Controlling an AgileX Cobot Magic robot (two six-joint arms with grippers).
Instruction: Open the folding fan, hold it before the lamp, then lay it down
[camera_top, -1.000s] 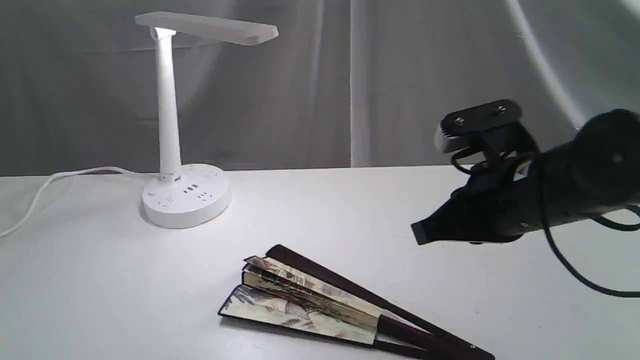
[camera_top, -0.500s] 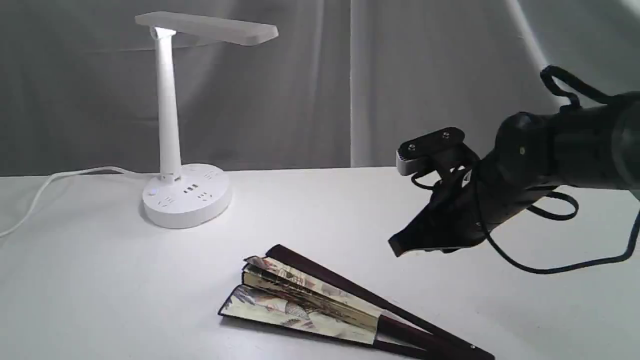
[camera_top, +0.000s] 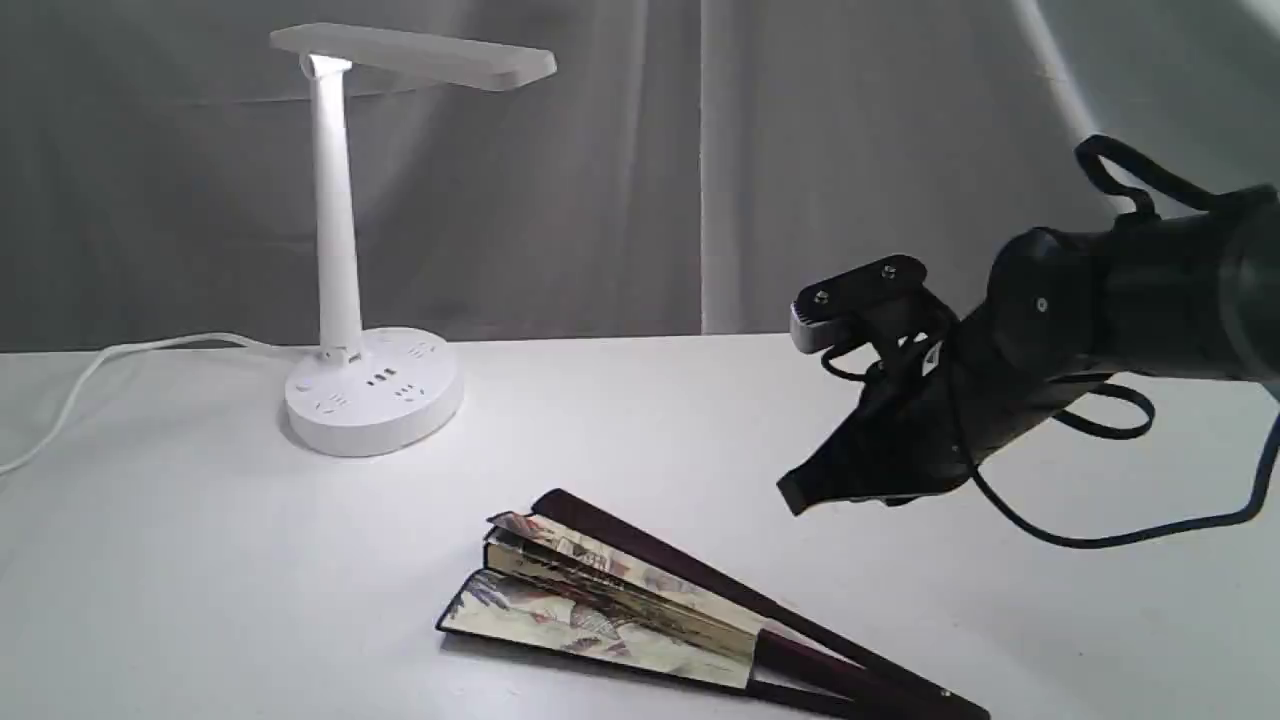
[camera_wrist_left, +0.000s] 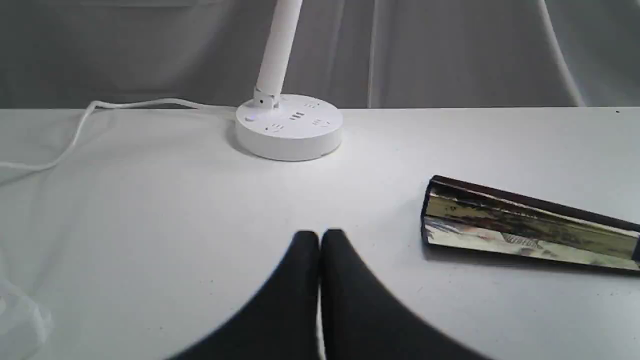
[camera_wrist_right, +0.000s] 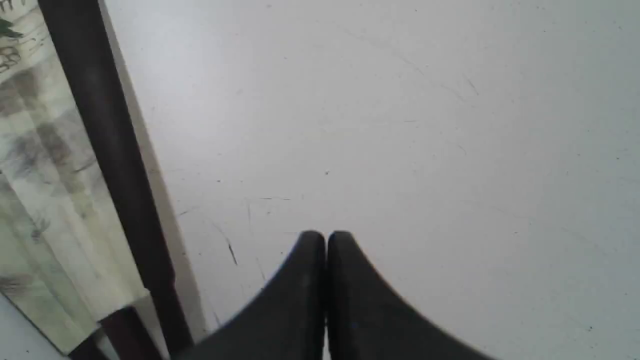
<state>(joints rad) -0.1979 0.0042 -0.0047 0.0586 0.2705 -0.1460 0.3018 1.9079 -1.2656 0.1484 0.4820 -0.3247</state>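
Observation:
The folding fan lies partly spread on the white table near the front, cream painted leaf toward the left and dark maroon ribs running to the lower right. It also shows in the left wrist view and the right wrist view. The white lamp stands at the back left with its flat head lit. My right gripper hangs shut and empty above the table, to the right of the fan. My left gripper is shut and empty, high over the table; the exterior view does not show it.
The lamp's white cord trails off the left edge. A grey curtain hangs behind the table. The right arm's black cable loops below the wrist. Bare white tabletop spreads left of the fan.
The right arm swung in from the right and dropped lower during the first half second, tilting its tip down toward the fan. Since then it has barely moved. The fan lies still.

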